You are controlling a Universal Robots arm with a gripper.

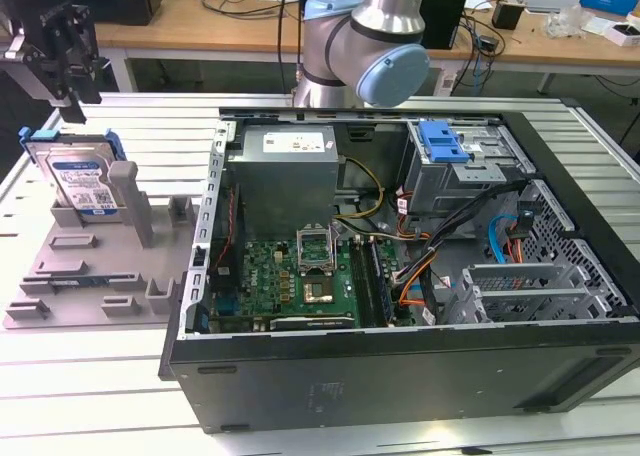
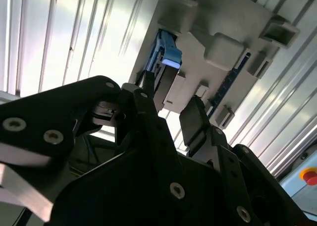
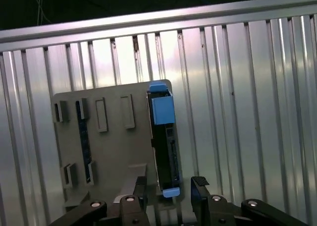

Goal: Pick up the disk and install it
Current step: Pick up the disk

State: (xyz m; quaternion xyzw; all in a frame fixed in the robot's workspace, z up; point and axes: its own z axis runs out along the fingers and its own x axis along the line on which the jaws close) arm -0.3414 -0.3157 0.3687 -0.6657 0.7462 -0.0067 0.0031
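Observation:
The disk [image 1: 82,181] stands on edge in the grey fixture plate [image 1: 90,271] at the exterior view's left, its label facing outward and a blue bracket around its edges. My gripper [image 1: 72,94] hangs above the disk's far top corner, apart from it. In the first wrist view the disk [image 3: 163,146] appears edge-on with blue bracket ends, and the gripper [image 3: 171,192] is open with its two black fingers straddling the disk's line from above. The second wrist view looks past the open gripper [image 2: 171,104] to the disk's blue end [image 2: 166,55] on the fixture plate [image 2: 228,18].
An open computer case [image 1: 400,376] fills the exterior view's right, with motherboard, cables and a metal drive cage carrying a blue latch [image 1: 443,141]. The arm's base [image 1: 365,46] stands behind the case. The ribbed aluminium table [image 3: 257,112] surrounds the fixture plate [image 3: 114,151].

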